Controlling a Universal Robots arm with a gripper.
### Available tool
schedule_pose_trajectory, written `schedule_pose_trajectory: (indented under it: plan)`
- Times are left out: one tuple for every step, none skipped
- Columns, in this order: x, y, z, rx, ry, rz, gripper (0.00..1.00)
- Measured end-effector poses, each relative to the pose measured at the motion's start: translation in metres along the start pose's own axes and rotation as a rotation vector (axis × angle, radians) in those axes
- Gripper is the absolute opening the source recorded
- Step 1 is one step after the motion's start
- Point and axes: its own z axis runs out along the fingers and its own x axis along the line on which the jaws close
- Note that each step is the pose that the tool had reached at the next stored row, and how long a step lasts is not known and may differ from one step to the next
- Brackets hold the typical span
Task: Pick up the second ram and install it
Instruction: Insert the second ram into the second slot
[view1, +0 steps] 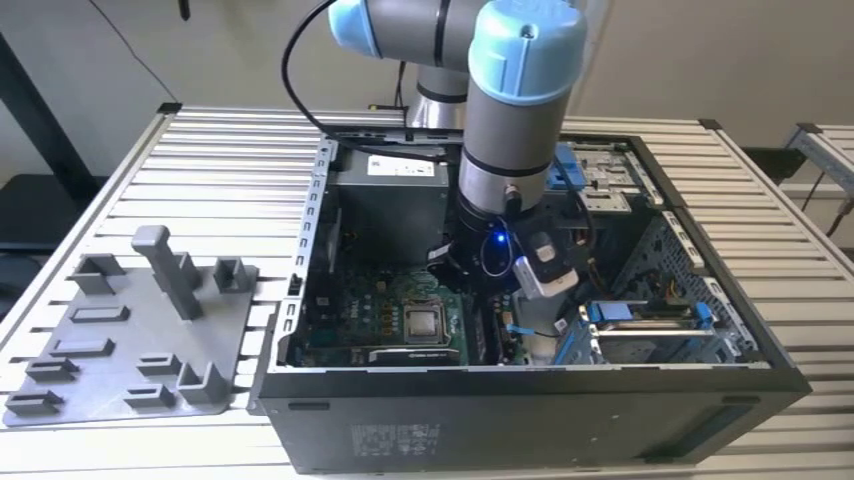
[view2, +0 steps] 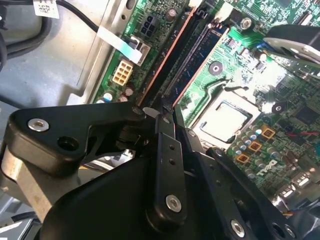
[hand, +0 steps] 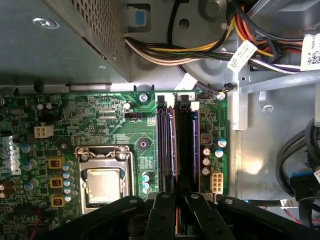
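I have the arm reaching down into the open computer case (view1: 307, 260), with the gripper (hand: 176, 202) low over the green motherboard (hand: 95, 120), just beside the processor socket (hand: 102, 182). In the first wrist view the fingers (hand: 162, 215) are drawn in close together, directly above the memory slots (hand: 165, 145). The second ram (hand: 194, 145) stands in the slot next to them, running away from the fingertips toward the power-supply box (hand: 60, 40). I cannot tell whether the fingers actually grip its near end or merely press there. On the exterior view's left, a grey parts fixture (view1: 127, 335) sits on the table (view1: 227, 150).
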Motion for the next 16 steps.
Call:
schedule_pose_trajectory:
  plan:
    - [0.0000,0.0000,0.0002,0.0000,0.0000,0.000,0.14]
    - [0.0003,0.0000,0.0006,-0.0001,0.0000,0.000,0.14]
    - [0.0004,0.0000,0.0008,0.0000,0.0000,0.000,0.14]
    - [0.0004,0.0000,0.0011,0.0000,0.0000,0.000,0.14]
    - [0.0004,0.0000,0.0018,0.0001,0.0001,0.000,0.14]
    - [0.0005,0.0000,0.0027,0.0000,0.0000,0.000,0.14]
    - [0.0005,0.0000,0.0033,0.0001,0.0000,0.000,0.14]
    - [0.0005,0.0000,0.0039,0.0000,0.0002,0.000,0.14]
    - [0.0006,0.0000,0.0045,0.0001,0.0006,0.000,0.14]
    - [0.0006,0.0000,0.0048,0.0002,0.0010,0.000,0.14]
    - [0.0006,0.0000,0.0048,0.0002,0.0009,0.000,0.14]
    - [0.0006,0.0000,0.0047,0.0004,0.0011,0.000,0.14]
    - [0.0006,0.0000,0.0048,0.0003,0.0011,0.000,0.14]
    - [0.0006,0.0000,0.0049,0.0003,0.0010,0.000,0.14]
    - [0.0006,0.0000,0.0049,0.0002,0.0010,0.000,0.14]
    - [0.0006,0.0000,0.0049,0.0001,0.0010,0.000,0.14]
